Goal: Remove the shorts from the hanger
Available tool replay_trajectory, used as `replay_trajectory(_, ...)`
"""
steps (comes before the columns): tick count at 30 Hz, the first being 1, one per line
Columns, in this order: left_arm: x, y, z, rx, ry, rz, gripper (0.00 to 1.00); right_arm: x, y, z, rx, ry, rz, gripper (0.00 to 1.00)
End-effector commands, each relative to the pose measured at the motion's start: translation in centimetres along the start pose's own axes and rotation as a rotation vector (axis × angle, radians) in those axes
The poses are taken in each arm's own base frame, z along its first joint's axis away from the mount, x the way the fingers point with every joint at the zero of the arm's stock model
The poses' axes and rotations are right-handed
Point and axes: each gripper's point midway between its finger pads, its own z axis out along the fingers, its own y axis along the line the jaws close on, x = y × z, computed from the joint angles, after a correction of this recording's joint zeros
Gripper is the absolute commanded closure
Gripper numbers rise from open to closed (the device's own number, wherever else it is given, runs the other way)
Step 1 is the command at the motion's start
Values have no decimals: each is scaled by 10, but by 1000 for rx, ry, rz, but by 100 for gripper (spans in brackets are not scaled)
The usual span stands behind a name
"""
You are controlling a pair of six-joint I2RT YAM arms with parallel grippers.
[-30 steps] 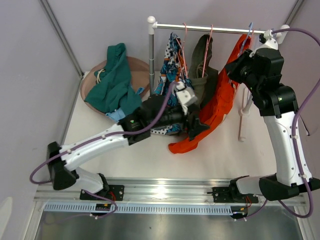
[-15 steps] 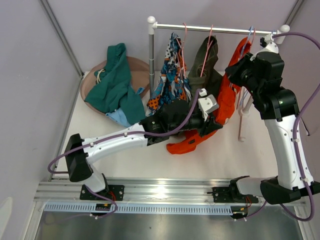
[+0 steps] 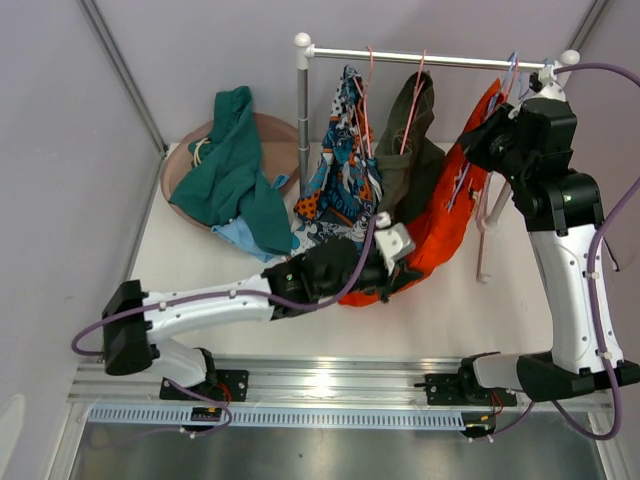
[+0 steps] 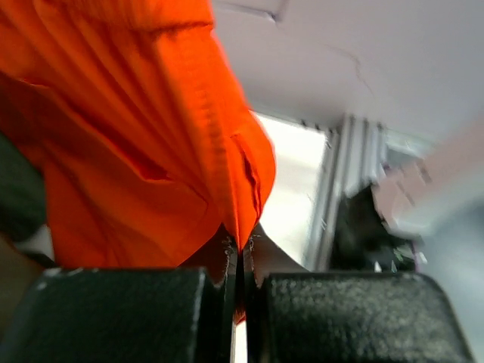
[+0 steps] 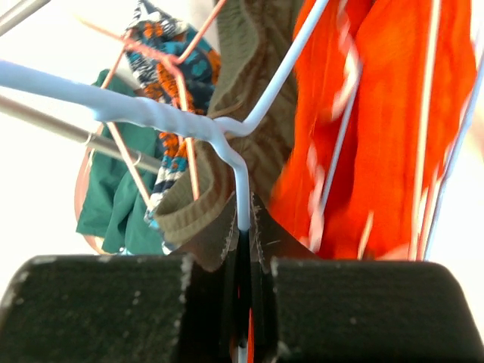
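Observation:
The bright orange shorts point(image 3: 440, 225) hang from a pale wire hanger point(image 3: 511, 75) at the right end of the rail. My left gripper point(image 3: 404, 270) is shut on their lower hem, and in the left wrist view the orange cloth point(image 4: 136, 113) is pinched between the left gripper's point(image 4: 243, 246) jaws. My right gripper point(image 3: 476, 138) is shut on one arm of the hanger just below the neck. The olive shorts point(image 3: 410, 140) and the printed shorts point(image 3: 345, 170) hang on pink hangers further left.
A round brown basket point(image 3: 285, 135) at the back left holds the dark teal shorts point(image 3: 230, 170) and the light blue shorts point(image 3: 240, 232). The metal rail point(image 3: 430, 57) stands on a post point(image 3: 303, 110). Grey walls close in on both sides.
My left gripper went from open to shut on the orange shorts' hem and drew back toward the near edge. The right gripper shifted the hanger slightly right.

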Motion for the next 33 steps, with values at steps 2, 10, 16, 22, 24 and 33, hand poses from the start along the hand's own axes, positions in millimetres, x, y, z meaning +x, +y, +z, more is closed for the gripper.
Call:
replay_trajectory(2, 37, -59, -39, 85, 20, -28, 100, -54, 13, -7, -57, -145, 10, 100)
replay_trajectory(10, 36, -41, -28, -53, 12, -42, 100, -36, 16, -18, -95, -76, 53, 100)
replay_trajectory(16, -12, 37, 42, -306, 51, -12, 100, 46, 41, -64, -274, 173, 140, 100)
replay_trajectory(22, -50, 70, 75, -408, 73, 41, 100, 49, 45, -117, -340, 190, 148, 100)
replay_trajectory(24, -52, 71, 67, -416, 71, 25, 100, 43, 46, -111, -317, 193, 119, 100)
replay_trajectory(33, -44, 23, -44, -357, 44, -67, 100, 3, 43, -57, -239, 111, 11, 100)
